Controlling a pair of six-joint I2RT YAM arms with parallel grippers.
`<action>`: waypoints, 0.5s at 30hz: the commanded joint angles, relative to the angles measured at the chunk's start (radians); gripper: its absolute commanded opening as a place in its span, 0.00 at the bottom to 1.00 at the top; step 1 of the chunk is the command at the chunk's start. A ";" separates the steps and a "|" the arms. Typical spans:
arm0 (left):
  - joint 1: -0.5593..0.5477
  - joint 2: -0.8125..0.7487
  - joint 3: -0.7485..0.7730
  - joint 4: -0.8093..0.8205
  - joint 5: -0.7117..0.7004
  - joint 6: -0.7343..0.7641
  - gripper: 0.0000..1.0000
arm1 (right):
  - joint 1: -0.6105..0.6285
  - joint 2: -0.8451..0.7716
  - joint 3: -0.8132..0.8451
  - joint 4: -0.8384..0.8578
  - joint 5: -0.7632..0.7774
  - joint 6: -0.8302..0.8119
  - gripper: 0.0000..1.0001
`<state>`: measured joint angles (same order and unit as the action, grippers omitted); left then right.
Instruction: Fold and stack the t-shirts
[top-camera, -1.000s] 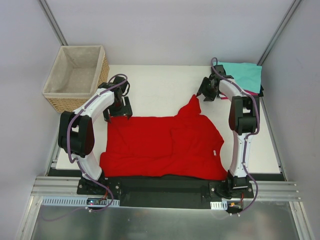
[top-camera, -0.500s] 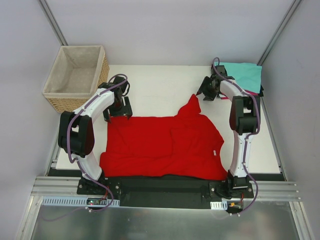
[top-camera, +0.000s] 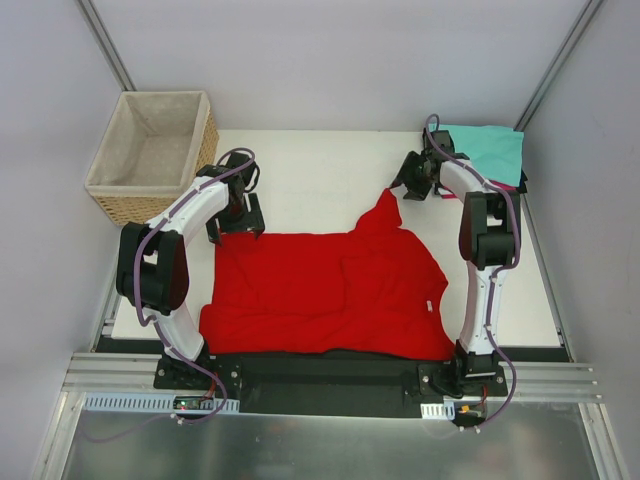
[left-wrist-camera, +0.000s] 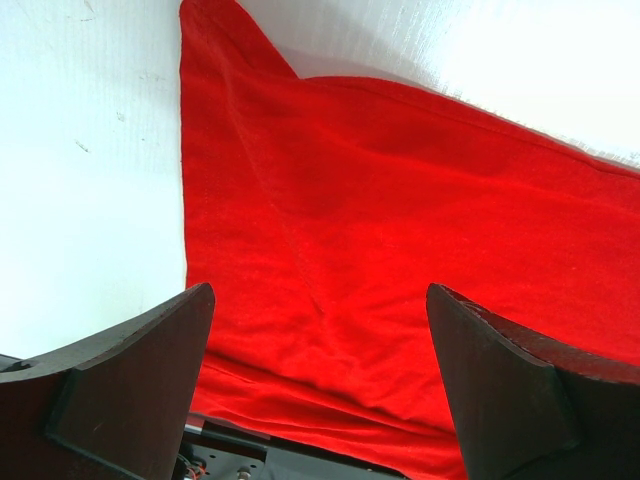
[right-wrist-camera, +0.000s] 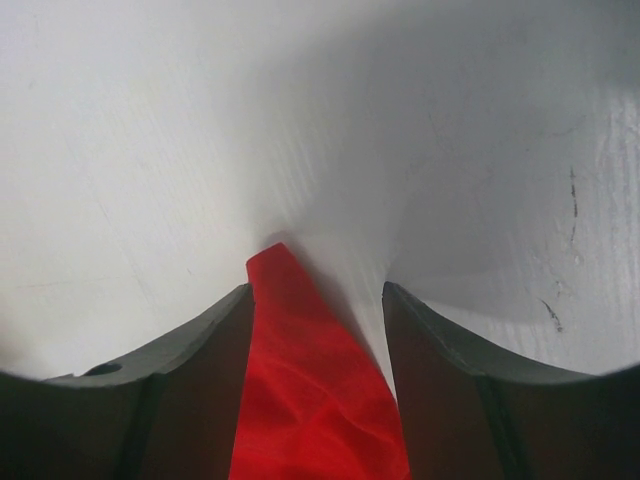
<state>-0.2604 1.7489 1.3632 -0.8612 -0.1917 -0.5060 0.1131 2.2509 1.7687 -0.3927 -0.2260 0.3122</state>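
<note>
Right wrist: right tool (right-wrist-camera: 316, 289) part-open, straddling red t-shirt (right-wrist-camera: 315, 400).

- Red shirt (top-camera: 330, 290): from above, the left gripper (top-camera: 236, 226) covers part of its far left edge. The left wrist view cuts it off at the right.
- Right wrist view: only a blurred red tip shows between the right gripper's (right-wrist-camera: 316, 290) fingers, cut off at the bottom. Whether it touches the right finger cannot be told.
- Desk's (top-camera: 320, 170) far right corner: teal shirt (top-camera: 490, 150) with a pink sliver (top-camera: 517, 186) beneath. The right arm (top-camera: 478, 225) hides their left edge.
- Basket's (top-camera: 130, 207) near right corner sits behind the left arm (top-camera: 190, 210).
</note>
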 joint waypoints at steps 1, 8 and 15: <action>0.007 0.003 0.005 -0.013 -0.008 0.014 0.88 | 0.013 -0.005 0.035 0.014 -0.033 0.019 0.58; 0.007 0.003 0.004 -0.013 -0.012 0.015 0.88 | 0.023 0.036 0.048 0.018 -0.047 0.047 0.56; 0.007 0.004 0.005 -0.015 -0.015 0.017 0.88 | 0.025 0.065 0.058 0.015 -0.053 0.051 0.35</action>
<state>-0.2604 1.7489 1.3632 -0.8612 -0.1917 -0.5060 0.1322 2.2929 1.7969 -0.3740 -0.2710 0.3496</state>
